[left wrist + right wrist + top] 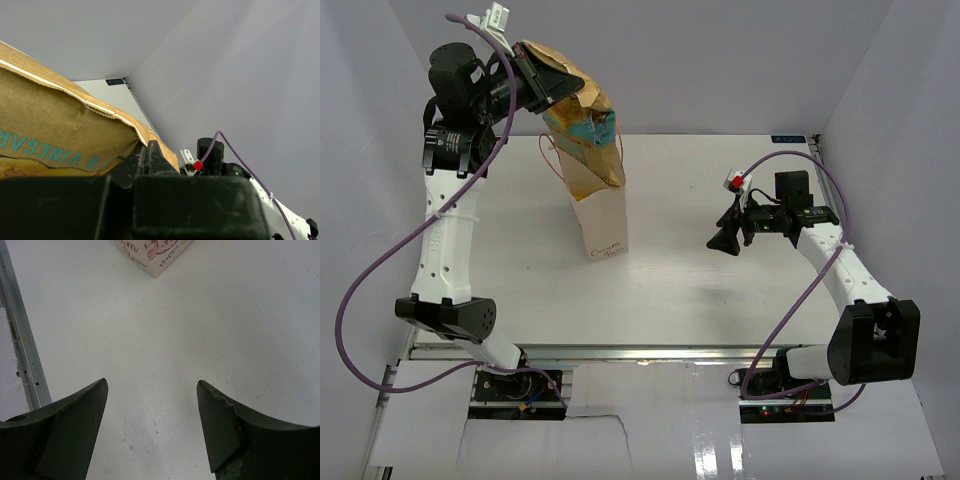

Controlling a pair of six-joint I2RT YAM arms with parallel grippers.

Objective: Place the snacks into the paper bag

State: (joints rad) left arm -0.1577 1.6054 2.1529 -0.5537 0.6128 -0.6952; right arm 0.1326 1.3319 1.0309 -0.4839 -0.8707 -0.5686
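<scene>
The white counter (pixel 700 290) carried the cream paper bag (pixel 603 225), which stood upright left of centre with script lettering low on its front. An orange-yellow chip bag (pixel 582 120), printed "& VINEGAR" in teal, hung tilted directly over the paper bag's mouth, its lower end at the opening. The left claw (pixel 548 85) was clamped fully closed on the chip bag's upper edge. The right claw (pixel 152 390) was spread wide and held nothing, above bare counter well apart from the paper bag.
</scene>
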